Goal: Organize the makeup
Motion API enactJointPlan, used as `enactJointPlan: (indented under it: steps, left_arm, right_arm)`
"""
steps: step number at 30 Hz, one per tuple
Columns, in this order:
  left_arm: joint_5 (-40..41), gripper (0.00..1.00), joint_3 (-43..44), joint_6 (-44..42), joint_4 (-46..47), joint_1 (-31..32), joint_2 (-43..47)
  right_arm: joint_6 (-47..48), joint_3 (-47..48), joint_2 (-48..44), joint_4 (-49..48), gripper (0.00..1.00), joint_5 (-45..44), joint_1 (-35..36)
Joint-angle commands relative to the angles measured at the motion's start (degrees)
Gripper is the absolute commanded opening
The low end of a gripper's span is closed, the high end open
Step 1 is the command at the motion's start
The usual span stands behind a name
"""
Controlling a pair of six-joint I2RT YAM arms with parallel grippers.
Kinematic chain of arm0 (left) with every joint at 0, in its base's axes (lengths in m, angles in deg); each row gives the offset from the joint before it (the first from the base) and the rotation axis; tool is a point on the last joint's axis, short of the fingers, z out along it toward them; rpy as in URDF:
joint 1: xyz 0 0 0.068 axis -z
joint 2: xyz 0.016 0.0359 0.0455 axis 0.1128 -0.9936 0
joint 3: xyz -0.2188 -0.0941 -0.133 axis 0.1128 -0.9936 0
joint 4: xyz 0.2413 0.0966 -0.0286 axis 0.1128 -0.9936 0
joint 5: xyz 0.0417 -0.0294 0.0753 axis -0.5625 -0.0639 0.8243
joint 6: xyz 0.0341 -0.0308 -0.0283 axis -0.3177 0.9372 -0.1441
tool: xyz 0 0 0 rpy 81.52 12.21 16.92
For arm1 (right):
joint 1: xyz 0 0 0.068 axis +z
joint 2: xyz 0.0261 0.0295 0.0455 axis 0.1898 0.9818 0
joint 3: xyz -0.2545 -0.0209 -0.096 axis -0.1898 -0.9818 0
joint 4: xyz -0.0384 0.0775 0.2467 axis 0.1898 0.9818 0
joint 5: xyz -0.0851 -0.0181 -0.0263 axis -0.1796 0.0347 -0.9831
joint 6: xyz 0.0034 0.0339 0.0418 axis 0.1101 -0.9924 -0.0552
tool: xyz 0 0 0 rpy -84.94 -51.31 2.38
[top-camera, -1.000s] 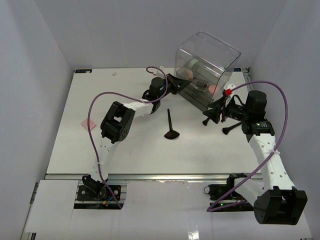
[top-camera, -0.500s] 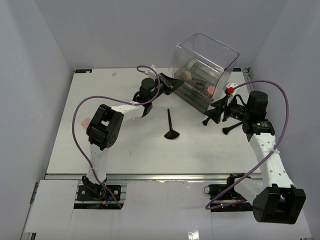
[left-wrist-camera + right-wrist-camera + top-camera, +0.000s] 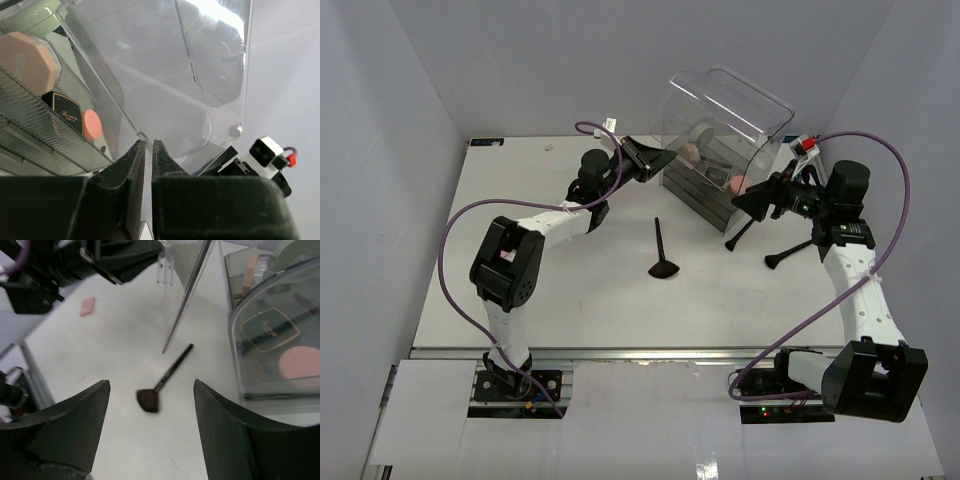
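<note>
A black fan-headed brush (image 3: 663, 256) lies on the white table and shows below my right gripper (image 3: 150, 382), which is open and empty. Two more black brushes (image 3: 741, 233) (image 3: 790, 251) lie by the right arm. My left gripper (image 3: 657, 160) is shut on the edge of the clear box's lid (image 3: 200, 75) and holds it raised. Inside the clear drawer box (image 3: 720, 140) I see a pink octagonal puff (image 3: 27, 60), a black compact (image 3: 67, 112) and a round pink item (image 3: 92, 125). A small pink piece (image 3: 87, 306) lies on the table at the left.
The clear box stands at the back right, tilted, with ribbed drawer fronts (image 3: 35, 130). The right gripper (image 3: 752, 200) hovers just in front of it. The enclosure's walls close in the table's far and side edges.
My left gripper has moved left and up with the clear lid, swinging it further open. My right arm has pulled back to the right and risen.
</note>
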Motion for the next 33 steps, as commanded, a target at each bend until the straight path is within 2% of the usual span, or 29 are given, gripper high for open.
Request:
enactJointPlan:
  steps: [1, 7, 20, 33]
  left_arm:
    - [-2.31, 0.0, 1.72, 0.1, 0.88, -0.91, 5.21]
    - [-3.11, 0.0, 2.61, 0.55, 0.44, -1.0, 5.13]
    - [-3.72, 0.0, 4.59, 0.72, -0.78, -1.09, 5.14]
    - [-4.16, 0.0, 4.85, 1.03, -1.31, -1.09, 4.56]
  right_arm:
    - [-19.25, 2.51, 2.5, -12.93, 0.73, 6.32, -0.25]
    - [-23.4, 5.07, 6.29, -18.27, 0.69, 5.52, 1.6]
    - [-22.18, 7.61, 11.93, -16.61, 0.61, 1.83, 3.03]
    - [-24.72, 9.54, 16.63, -20.13, 0.4, 4.04, 4.84]
